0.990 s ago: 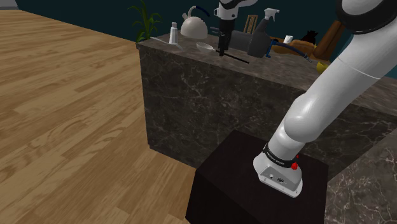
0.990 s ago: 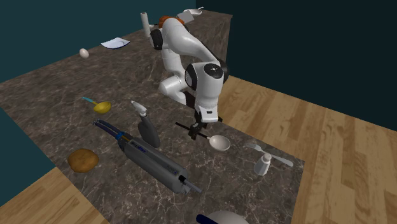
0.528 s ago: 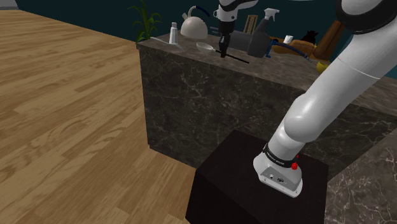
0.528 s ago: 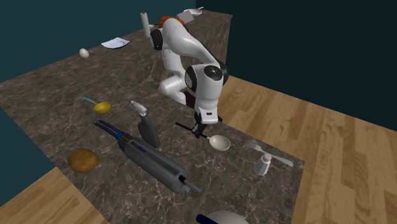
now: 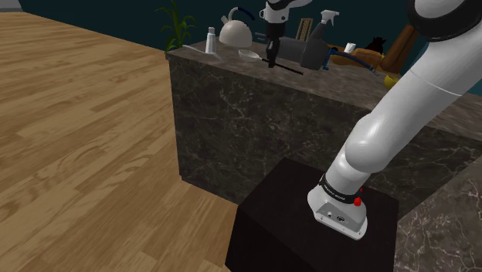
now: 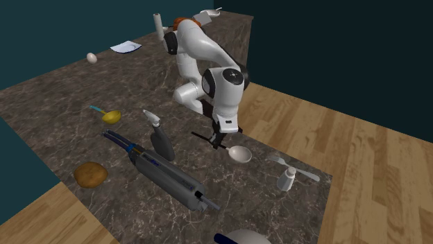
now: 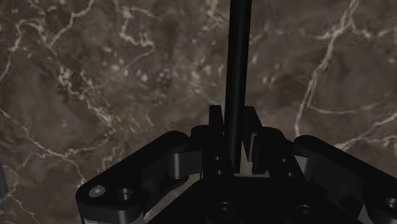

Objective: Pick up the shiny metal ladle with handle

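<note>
In the hand [image 7: 233, 121] — the ladle [image 7: 240, 57]

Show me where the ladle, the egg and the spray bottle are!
ladle [image 6: 241, 154], second exterior view, on its round bowl.
egg [image 6: 91, 57], second exterior view, on its middle.
spray bottle [image 6: 163, 147], second exterior view, on its dark body.

Arm [image 6: 202, 47] outstretched, claw [image 6: 217, 143] down, clamping ladle [image 6: 240, 154].

Black ladle handle [image 7: 238, 63] cut by the wrist view's edge; white kettle [image 6: 243, 238] cropped at the second exterior view's bottom.
</note>
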Motion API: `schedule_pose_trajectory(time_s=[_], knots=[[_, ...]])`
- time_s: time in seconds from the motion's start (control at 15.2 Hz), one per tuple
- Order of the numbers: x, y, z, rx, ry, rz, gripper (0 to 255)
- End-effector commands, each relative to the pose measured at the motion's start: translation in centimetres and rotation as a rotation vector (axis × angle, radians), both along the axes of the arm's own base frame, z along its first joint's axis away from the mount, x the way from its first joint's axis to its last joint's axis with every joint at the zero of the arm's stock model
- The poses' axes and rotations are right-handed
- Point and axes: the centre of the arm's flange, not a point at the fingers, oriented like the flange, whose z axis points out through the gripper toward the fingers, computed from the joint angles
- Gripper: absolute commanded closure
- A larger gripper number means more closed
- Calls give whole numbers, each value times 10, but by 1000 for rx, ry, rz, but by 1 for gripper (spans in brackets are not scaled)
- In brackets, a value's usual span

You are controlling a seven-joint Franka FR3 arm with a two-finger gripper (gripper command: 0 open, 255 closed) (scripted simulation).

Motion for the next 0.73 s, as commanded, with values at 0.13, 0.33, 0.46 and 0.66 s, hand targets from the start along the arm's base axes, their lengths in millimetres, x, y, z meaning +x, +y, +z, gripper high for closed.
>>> schedule_pose_trajectory(time_s=[0.13,0.33,0.46,0.66], knots=[[0,-1,21,0,0,0,255],[0,-1,37,0,0,0,255],[0,-1,47,0,0,0,255],[0,-1,63,0,0,0,255]])
